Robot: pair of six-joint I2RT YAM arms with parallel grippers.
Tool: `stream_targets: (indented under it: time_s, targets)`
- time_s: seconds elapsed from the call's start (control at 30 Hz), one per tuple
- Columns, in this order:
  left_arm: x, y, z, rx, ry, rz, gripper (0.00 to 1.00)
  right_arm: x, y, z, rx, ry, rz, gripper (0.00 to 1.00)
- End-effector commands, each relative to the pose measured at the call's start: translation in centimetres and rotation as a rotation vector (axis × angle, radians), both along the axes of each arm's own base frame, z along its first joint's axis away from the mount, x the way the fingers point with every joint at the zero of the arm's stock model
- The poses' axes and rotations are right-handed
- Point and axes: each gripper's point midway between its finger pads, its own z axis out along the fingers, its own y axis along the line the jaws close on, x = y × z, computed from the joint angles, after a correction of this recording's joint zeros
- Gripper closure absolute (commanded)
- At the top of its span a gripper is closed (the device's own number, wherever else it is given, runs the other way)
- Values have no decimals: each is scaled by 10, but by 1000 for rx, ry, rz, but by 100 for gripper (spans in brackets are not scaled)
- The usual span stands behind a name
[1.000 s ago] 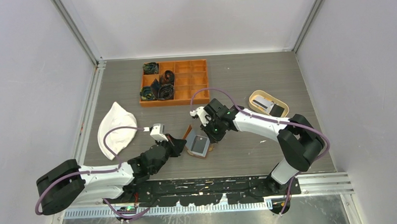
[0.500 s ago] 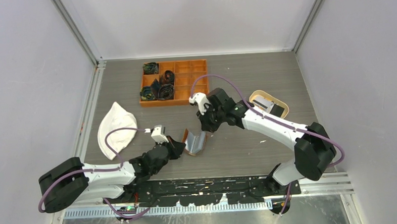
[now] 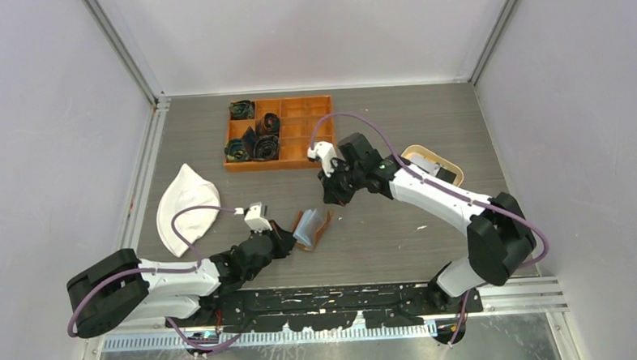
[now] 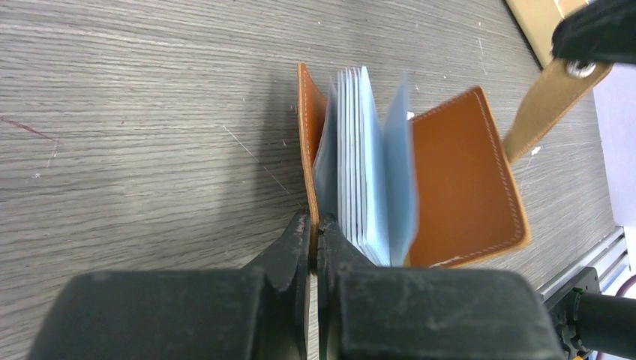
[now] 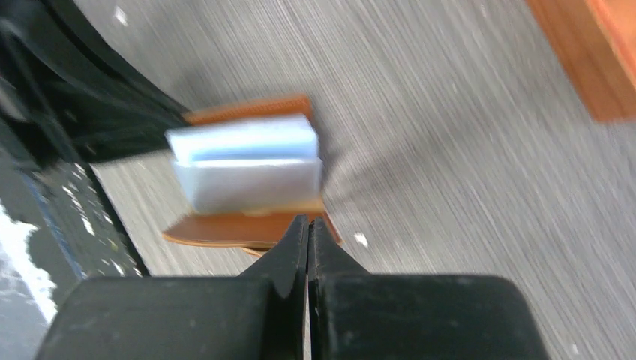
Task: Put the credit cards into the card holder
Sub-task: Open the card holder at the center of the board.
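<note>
The left fingers [image 4: 313,225] are pinched shut on the near leather flap of the wallet [image 4: 465,172], which stands open on the desk [image 4: 150,112]. Its pale blue leaves [image 4: 360,165] fan out just past those fingertips. Beyond them, the right fingers [image 5: 308,225] are closed on nothing, and the snap tab [image 4: 544,101] is free. Farther off, cards [image 3: 431,166] lie in a tray [image 3: 453,168], partly hidden by the arm.

Overhead, close wrist views, apparently same wallet [image 4: 465,180]

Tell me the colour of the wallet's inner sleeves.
Pale blue; the sleeves show best in the left wrist view.
</note>
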Motion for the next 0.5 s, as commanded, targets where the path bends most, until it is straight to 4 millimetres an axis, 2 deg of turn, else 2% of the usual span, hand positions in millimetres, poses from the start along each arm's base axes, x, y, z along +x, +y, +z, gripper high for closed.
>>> stream_targets:
  time_s: [0.0,0.13,0.23,0.3,0.4,0.47]
  targets:
    - [2,-5,3,-8,-13,-12,100,-9,-53,-21,-165,-111,42,99]
    - [3,-13,0,-14,-9,-29,100,-28,-86,-53,-320,-87,113,99]
    - [1,-21,-7,-15,10,-52,100,-41,-95,-67,-371,-29,161,99]
    - [0,-25,-10,-24,16,-66,100,-43,-98,-74,-391,-8,163,99]
    - [-2,-30,-13,-34,26,-87,100,-27,-110,-84,-480,-28,88,99]
    - [-3,-31,-14,-38,26,-94,97,-5,-123,-88,-561,-74,-16,99]
